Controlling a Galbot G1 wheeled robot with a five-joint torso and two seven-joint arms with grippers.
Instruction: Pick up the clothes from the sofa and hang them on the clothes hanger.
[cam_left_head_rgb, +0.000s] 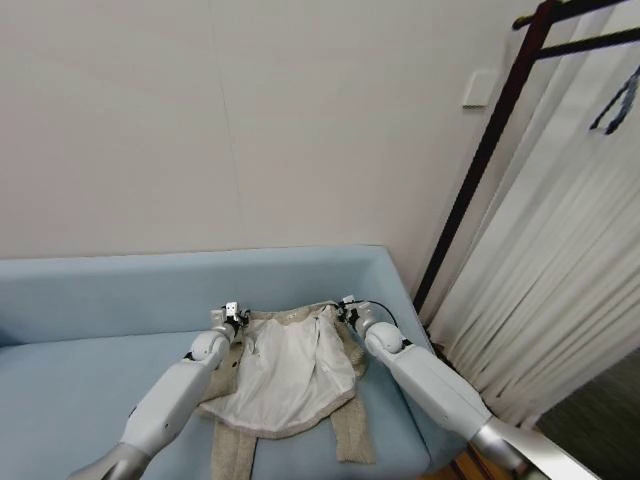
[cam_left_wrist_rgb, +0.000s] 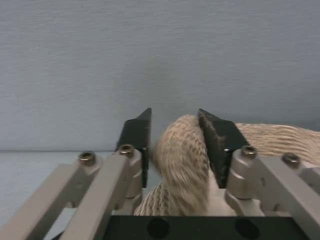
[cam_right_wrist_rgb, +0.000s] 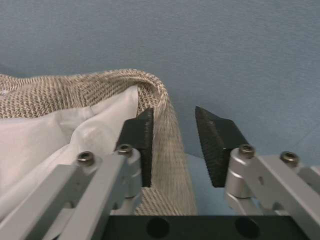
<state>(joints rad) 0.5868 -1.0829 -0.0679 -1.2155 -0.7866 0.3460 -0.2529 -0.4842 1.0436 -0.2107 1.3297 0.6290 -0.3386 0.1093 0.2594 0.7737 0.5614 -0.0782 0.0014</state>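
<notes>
— Head view, status?
— I see the jacket (cam_left_head_rgb: 290, 385) spread lining-up on the sofa (cam_left_head_rgb: 100, 290), lower centre of frame. My left gripper (cam_left_head_rgb: 232, 318) and right gripper (cam_left_head_rgb: 347, 306) sit at its upper corners. The rack (cam_left_head_rgb: 480, 160) stands at upper right, well apart.
— Left wrist view?
— Jaws partly apart, straddling a fold of the jacket; not clamped, in my judgement.
— Right wrist view?
— Jaws likewise apart: jacket edge against one pad (cam_right_wrist_rgb: 142, 135), a gap beside the other. Nothing lifted; gripping, lifting and hanging all remain.
</notes>
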